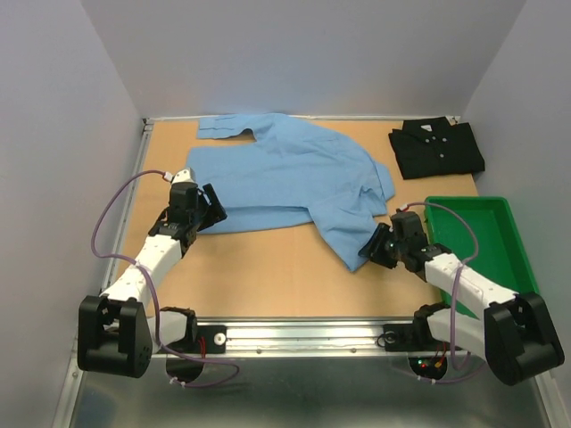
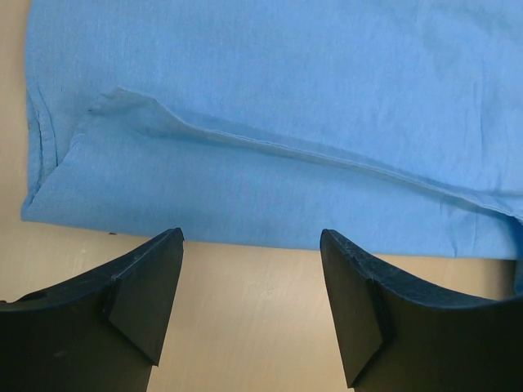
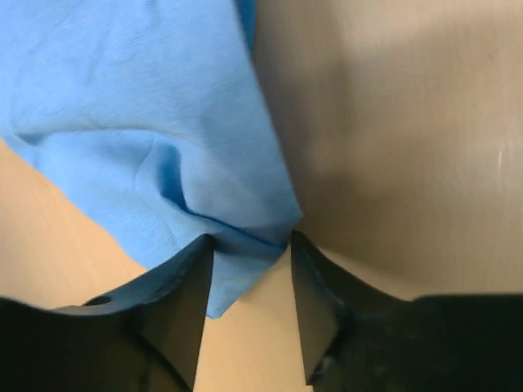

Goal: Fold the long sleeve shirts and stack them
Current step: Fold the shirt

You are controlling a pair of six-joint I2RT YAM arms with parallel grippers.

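The light blue shirt (image 1: 285,174) lies spread across the middle of the table, one sleeve trailing toward the front right. My right gripper (image 1: 376,250) is at that sleeve's end. In the right wrist view its jaws (image 3: 252,241) stand narrow, with the bunched blue sleeve cloth (image 3: 122,122) not yet pinched between the fingertips. My left gripper (image 1: 212,207) is open and empty at the shirt's near left hem. In the left wrist view it (image 2: 252,237) hovers over bare table just short of the hem (image 2: 286,98). The black shirt (image 1: 435,147) lies folded at the back right.
A green plastic tray (image 1: 513,241) sits at the right edge, close behind my right arm. Bare wooden table (image 1: 268,276) shows between the two arms. Grey walls enclose the table at the back and sides.
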